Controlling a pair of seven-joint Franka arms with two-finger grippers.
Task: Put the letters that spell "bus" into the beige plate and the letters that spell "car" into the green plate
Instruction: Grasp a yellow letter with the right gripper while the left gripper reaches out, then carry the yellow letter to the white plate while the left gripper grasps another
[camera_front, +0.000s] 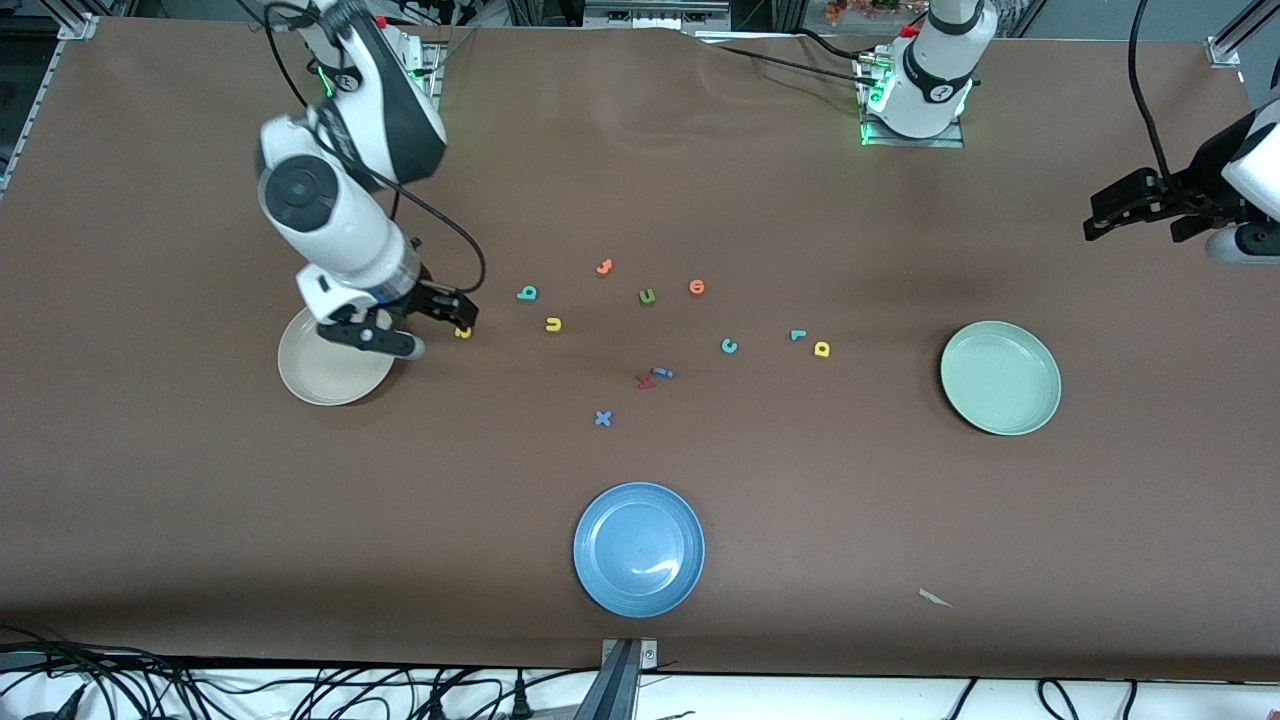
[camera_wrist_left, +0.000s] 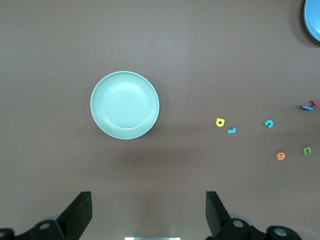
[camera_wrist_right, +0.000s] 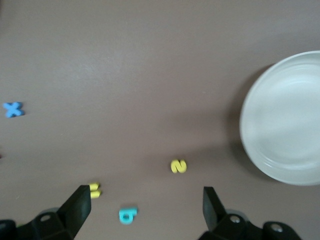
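Right end effector (camera_front: 445, 320) hangs with fingers spread well above the tabletop (camera_front: 800, 520), over the yellow "s" (camera_front: 463, 332) at the edge of the beige plate (camera_front: 330, 385), which is empty at the right arm's end. Teal "b" (camera_front: 527, 293) and yellow "u" (camera_front: 553, 324) lie just beside that "s", toward the middle. Teal "c" (camera_front: 729, 346), teal "r" (camera_front: 797, 335) and yellow "a" (camera_front: 822, 349) lie in a loose row near the green plate (camera_front: 1000, 378), also empty, toward the left arm's end. Left end effector (camera_front: 1140, 213) waits in the air, fingers spread, holding nothing. A blue plate (camera_front: 639, 549) sits nearest the front camera.
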